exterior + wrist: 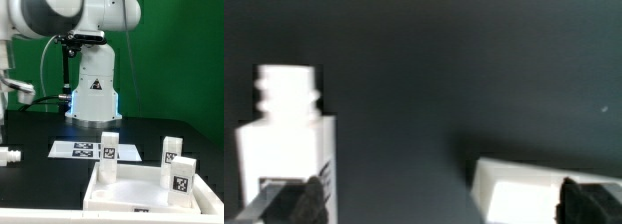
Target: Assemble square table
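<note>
Two legs [109,145] stand upright by the tabletop [135,192] at the near right of the dark surface [40,135], a third lies near left, and my jaws, spread wide and empty, straddle that one [287,140], I judge to grasp it.

Tabletop [135,190] at front, socket side up — three legs [109,147] stand upright on it. Marker board [85,150] lies flat behind; small peg [10,156] at exterior view's left.

White glossy robot arm [70,20], dark grey joint band, black cable, triangular warning sticker on base [94,88]
</note>
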`<control>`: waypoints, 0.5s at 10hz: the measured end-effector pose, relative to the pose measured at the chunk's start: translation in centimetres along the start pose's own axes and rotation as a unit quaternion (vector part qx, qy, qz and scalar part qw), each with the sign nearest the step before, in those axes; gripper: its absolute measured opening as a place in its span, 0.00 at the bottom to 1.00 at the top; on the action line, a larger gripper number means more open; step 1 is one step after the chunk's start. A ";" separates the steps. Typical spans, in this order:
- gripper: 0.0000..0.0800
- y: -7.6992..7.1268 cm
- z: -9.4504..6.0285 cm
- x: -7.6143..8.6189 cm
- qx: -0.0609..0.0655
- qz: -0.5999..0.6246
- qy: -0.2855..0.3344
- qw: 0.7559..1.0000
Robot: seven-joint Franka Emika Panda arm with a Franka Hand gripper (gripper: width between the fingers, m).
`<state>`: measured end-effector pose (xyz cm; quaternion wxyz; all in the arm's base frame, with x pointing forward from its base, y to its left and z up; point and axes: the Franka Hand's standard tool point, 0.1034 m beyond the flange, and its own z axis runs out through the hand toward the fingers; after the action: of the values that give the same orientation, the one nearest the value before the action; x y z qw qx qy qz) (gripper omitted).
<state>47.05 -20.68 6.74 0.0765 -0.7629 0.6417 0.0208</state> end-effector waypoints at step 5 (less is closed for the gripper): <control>0.81 0.5 0.2 0.6 0.003 0.000 0.015 1.000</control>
<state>46.71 -21.29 6.45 0.0692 -0.7627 0.6430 0.0074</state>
